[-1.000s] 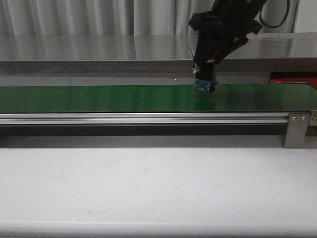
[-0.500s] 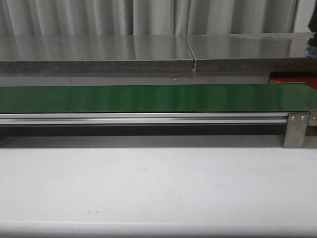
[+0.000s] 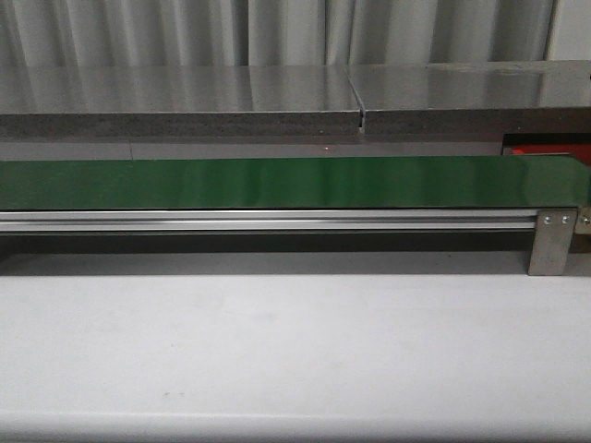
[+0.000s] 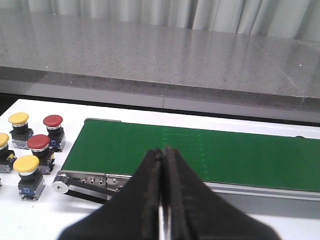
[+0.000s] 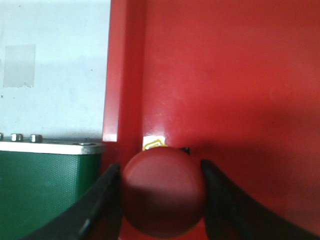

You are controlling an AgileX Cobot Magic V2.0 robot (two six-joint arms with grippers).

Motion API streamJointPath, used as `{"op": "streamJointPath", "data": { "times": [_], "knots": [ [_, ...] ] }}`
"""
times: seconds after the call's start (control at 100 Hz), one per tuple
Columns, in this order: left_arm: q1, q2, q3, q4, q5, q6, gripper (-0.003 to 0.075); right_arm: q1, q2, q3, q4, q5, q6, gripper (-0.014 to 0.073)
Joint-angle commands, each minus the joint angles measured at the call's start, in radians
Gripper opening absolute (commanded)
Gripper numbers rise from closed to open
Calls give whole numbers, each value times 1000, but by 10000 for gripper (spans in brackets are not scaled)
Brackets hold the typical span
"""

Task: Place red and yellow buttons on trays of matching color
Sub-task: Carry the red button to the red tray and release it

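Over the red tray (image 5: pixel 225 90), beside the green conveyor belt (image 3: pixel 277 182) on the white surface (image 3: pixel 277 351), the right pincer (image 5: pixel 162 200) clamps a red button (image 5: pixel 164 192); the left pincer (image 4: pixel 163 200) is together, curtains (image 3: pixel 185 32) behind.

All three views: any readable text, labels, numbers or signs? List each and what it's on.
None readable.
Small white label with a yellow mark, just beyond the red button held in the right gripper over the red tray: too small to read.
Bodies of the buttons beside the green belt, left wrist view: any markings are too small to make out.
Front view: no text.
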Motion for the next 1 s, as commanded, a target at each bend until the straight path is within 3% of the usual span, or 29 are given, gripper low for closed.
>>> {"op": "streamJointPath", "data": {
  "times": [0.0,0.24,0.43,0.53,0.99],
  "knots": [
    [-7,8,-25,-12,-76,0,-19,-3,-46,-29,22,-42,-2,166],
    [-7,8,-25,-12,-76,0,-19,-3,-25,-29,22,-38,-1,181],
    [-7,8,-25,-12,-76,0,-19,-3,-25,-29,22,-26,-1,401],
    [-7,8,-25,-12,-76,0,-19,-4,-30,-29,22,-22,-1,469],
    [-7,8,-25,-12,-76,0,-19,-1,-222,-30,32,-17,-1,472]
  ]
}}
